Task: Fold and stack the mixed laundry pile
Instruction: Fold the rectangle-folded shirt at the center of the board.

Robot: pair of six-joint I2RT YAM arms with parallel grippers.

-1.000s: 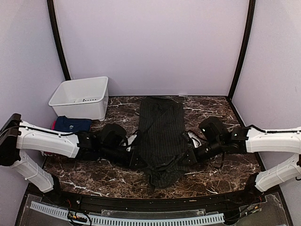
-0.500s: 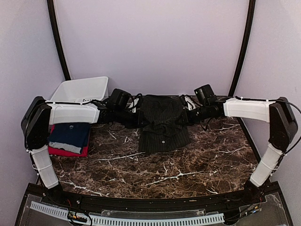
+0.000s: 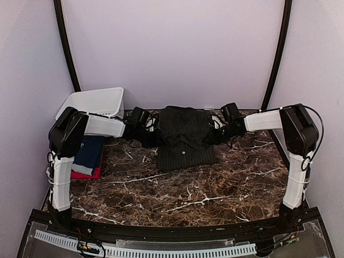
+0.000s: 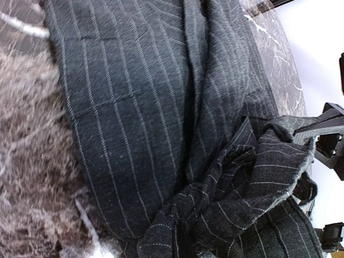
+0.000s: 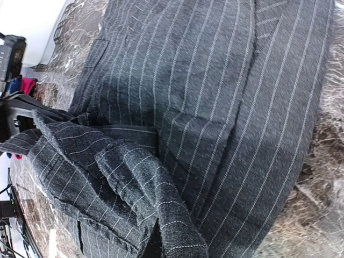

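The dark pinstriped collared shirt (image 3: pixel 185 138) lies folded in half at the back middle of the marble table (image 3: pixel 188 193). My left gripper (image 3: pixel 155 135) sits at its left edge and my right gripper (image 3: pixel 218 131) at its right edge, both low at the table. Each is shut on a bunched corner of the shirt. In the left wrist view the striped cloth (image 4: pixel 134 107) covers most of the frame and a black finger shows at the right edge. The right wrist view shows the same shirt (image 5: pixel 215 97) gathered over the jaws. A folded navy T-shirt (image 3: pixel 88 153) rests on a red T-shirt (image 3: pixel 85 173) at the left.
A white plastic bin (image 3: pixel 94 103) stands at the back left corner, just behind the left arm. Pale walls and dark corner posts (image 3: pixel 275 59) close in the back and sides. Both arms stretch far out toward the back wall.
Both grippers have carried the shirt's near end from the front of the table to the back, doubling it over. The shirt now lies shorter, and the navy and red stack is uncovered.
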